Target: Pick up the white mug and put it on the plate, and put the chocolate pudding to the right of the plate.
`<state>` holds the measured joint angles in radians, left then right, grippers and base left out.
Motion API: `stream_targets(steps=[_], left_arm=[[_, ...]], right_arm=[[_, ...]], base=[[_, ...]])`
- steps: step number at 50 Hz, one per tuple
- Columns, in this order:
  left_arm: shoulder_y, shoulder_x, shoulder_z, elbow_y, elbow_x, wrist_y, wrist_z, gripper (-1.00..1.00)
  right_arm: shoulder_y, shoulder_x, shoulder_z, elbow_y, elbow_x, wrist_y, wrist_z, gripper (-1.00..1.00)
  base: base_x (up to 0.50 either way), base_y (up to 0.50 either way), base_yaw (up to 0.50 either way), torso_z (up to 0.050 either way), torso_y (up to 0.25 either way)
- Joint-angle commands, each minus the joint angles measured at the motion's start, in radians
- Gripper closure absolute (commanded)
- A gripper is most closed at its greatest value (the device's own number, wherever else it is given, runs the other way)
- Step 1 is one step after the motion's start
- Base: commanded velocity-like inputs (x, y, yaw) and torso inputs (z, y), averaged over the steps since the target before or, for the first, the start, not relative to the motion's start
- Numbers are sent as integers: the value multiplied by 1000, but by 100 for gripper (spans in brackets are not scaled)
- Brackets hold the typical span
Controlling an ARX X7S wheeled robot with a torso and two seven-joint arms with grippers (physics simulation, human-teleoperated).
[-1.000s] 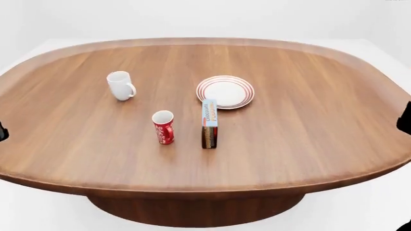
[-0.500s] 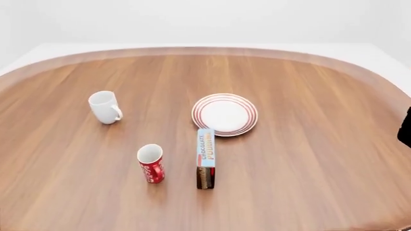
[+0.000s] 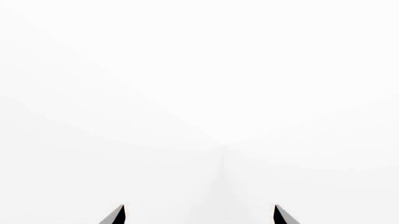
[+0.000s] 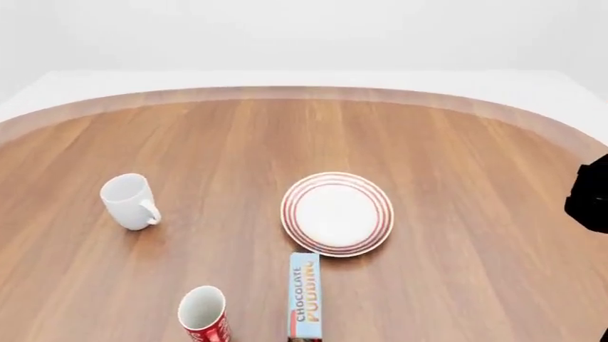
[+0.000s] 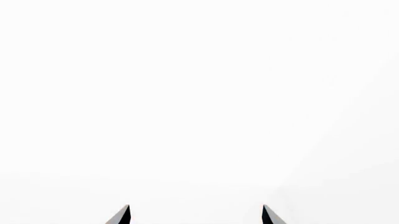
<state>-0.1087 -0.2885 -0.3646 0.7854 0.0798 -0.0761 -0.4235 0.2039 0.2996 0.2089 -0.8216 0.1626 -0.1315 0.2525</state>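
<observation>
1. Wood-grain table (image 4: 456,164), brown and oval, fills most of the head view, with a raised rim along its far edge and plain white surroundings beyond it.
2. On the table's left side stands the white mug (image 4: 127,200), upright, mouth open to the top, its loop handle turned toward the near right.
3. Near the middle lies the plate (image 4: 337,213) — round, white, with red-orange rings around its rim. Nothing rests on it.
4. Just in front of the plate, close to its near edge, lies the chocolate pudding (image 4: 304,296), a slim carton with its long side running toward the camera. Its light blue face with orange lettering looks up, and its near end is cut off by the bottom of the view. Whether it touches the plate's rim cannot be told.
5. To the left of the carton, and apart from it, stands a red cup (image 4: 204,314), upright, with a white inside; its lower part is also cut off by the frame.
6. The mug is well apart from both the plate and the red cup.
7. A dark shape at the right edge of the head view (image 4: 591,194) is part of the robot; which part cannot be told.
8. The left gripper (image 3: 199,215) shows only two dark fingertips against blank white — they stand wide apart with nothing between them.
9. The right gripper (image 5: 195,215) looks the same: two dark tips spread apart, empty, facing blank white, with no table or object in its view.
</observation>
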Motion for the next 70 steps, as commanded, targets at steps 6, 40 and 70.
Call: stream_targets(steps=[6, 40, 70], left_arm=[[3, 16, -19, -15, 12, 17, 18, -100], [10, 8, -5, -20, 11, 23, 7, -100], [20, -17, 51, -44, 28, 6, 28, -100]], right_arm=[[-5, -11, 13, -1, -19, -1, -19, -100], [-9, 0, 2, 8, -37, -1, 0, -100], [-14, 4, 7, 16, -60, -5, 26, -100]], base=[[500, 0, 0, 0, 2], [406, 1, 0, 0, 1], [4, 211, 0, 0, 0]])
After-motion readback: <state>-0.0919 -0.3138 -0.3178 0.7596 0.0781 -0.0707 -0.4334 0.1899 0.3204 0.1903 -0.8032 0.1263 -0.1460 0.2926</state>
